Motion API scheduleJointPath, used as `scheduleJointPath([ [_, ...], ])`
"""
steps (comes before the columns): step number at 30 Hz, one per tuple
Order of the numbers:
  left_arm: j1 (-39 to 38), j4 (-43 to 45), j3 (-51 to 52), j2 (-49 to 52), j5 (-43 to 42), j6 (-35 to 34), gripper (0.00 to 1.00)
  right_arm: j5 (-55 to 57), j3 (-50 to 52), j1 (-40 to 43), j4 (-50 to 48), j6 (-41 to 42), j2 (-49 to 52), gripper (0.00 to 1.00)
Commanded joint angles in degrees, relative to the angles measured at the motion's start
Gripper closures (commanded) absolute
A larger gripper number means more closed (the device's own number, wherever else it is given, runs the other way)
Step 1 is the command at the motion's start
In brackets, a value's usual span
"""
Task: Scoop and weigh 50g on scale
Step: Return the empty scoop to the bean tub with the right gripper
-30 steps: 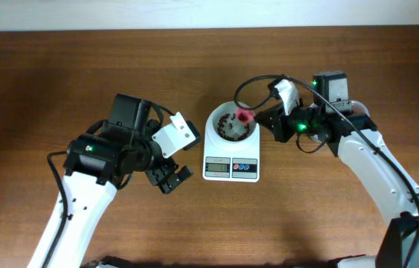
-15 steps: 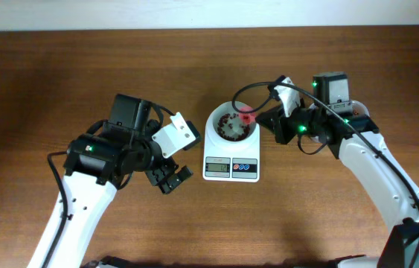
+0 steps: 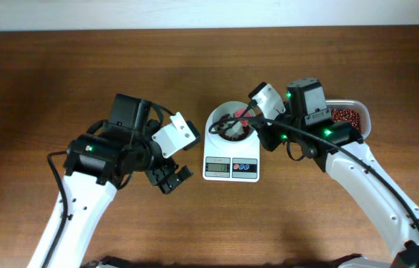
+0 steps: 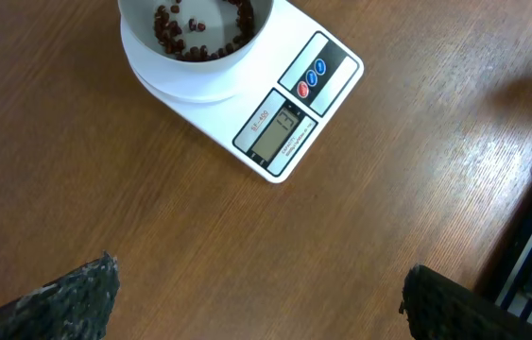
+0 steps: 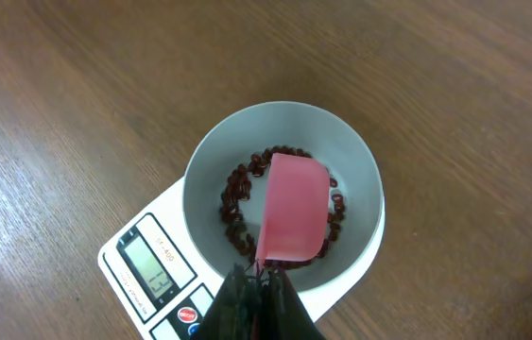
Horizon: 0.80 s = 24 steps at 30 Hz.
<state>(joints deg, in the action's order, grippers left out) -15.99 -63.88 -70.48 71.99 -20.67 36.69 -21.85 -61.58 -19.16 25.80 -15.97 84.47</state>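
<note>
Clenching the pink scoop [image 5: 292, 208] by its handle over the scale [image 5: 352, 168] bowl, the right end effector [image 5: 261, 276] suits loose, roll-prone beans [image 5: 235, 213]; left end effector [image 4: 256, 302] released.

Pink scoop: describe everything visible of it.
The pink scoop looks like smooth matte plastic: a rounded rectangular blade narrowing toward its handle. The right gripper is shut on the handle end. The blade reaches over the white bowl of the scale, above the red-brown beans inside. Its visible face is plain, carrying no beans; whether it touches those beneath cannot be told.
</note>
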Motion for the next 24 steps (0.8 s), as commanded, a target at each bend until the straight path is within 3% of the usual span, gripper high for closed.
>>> scheduleJointPath([
  [1, 0.2, -0.1, -0.9, -0.6, -1.0, 1.1, 0.01, 1.0, -1.3, 1.0, 0.1, 1.9, -5.7, 0.96],
  [6, 0.2, -0.1, -0.9, -0.6, -1.0, 1.1, 0.01, 15.1, -1.3, 11.5, 4.5, 1.9, -13.8, 0.96],
  [11, 0.2, -0.1, -0.9, -0.6, -1.0, 1.1, 0.01, 18.1, -1.3, 22.0, 9.4, 2.3, -12.3, 0.96],
  [14, 0.2, -0.1, -0.9, -0.6, -1.0, 1.1, 0.01, 18.0, -1.3, 26.7, 10.3, 7.6, -8.5, 0.96],
  [24, 0.2, -0.1, -0.9, -0.6, -1.0, 1.1, 0.01, 14.3, -1.3, 27.9, 9.2, 9.2, 7.2, 0.96],
])
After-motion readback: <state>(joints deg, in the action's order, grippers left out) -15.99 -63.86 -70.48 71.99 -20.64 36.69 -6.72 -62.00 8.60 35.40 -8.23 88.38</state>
